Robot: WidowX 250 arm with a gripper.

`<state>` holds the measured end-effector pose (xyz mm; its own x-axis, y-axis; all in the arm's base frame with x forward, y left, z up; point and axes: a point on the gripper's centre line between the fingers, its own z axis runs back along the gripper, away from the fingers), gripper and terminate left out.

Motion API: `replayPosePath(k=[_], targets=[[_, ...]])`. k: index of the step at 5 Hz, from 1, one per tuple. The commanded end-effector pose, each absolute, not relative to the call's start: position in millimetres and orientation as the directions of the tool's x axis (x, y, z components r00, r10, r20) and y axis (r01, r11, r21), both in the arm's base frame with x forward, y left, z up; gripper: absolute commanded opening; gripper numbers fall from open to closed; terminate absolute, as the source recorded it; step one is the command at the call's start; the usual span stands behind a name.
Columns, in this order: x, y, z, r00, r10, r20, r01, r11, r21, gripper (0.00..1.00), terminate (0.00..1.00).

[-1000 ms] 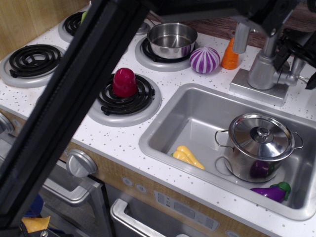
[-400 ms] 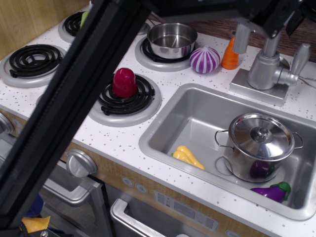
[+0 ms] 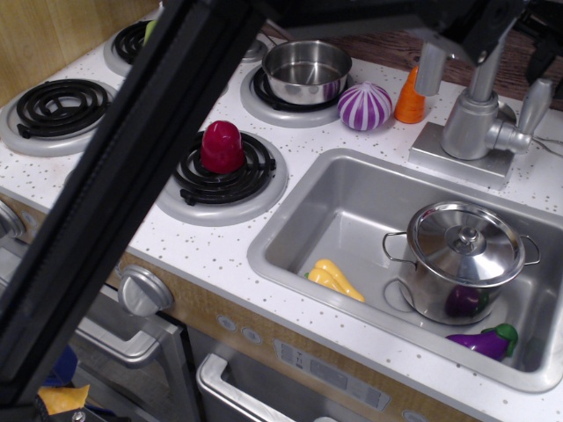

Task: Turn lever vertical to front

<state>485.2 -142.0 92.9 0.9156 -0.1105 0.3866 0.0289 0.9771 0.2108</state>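
White speckled counter [image 3: 220, 246]. Steel sink [image 3: 352, 207] holds lidded shiny pot [image 3: 462, 259], yellow toy [image 3: 334, 279], purple eggplant [image 3: 486, 341]. Lever [image 3: 534, 105] stands upright. Gripper [image 3: 538, 22] state: cannot tell.

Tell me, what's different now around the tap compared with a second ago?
The dark gripper that sat right at the lever has pulled away, up toward the top right corner, letting go. The lever now stands clear and upright beside the tap body. The lidded pot in the sink, the toy vegetables and the stove pans look unchanged.
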Motion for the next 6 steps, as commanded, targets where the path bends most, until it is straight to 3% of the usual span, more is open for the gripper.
replayPosePath(k=[1, 5, 6], targets=[[468.8, -146.2, 122.7, 0.899, -0.032, 0.436, -0.043, 0.986, 0.161, 0.0, 0.0], [445.1, -137.9, 96.6, 0.89, 0.003, 0.455, -0.082, 0.984, 0.156, 0.0, 0.0], [443.8, -140.3, 107.7, 0.91, 0.006, 0.416, -0.083, 0.982, 0.168, 1.0, 0.0]])
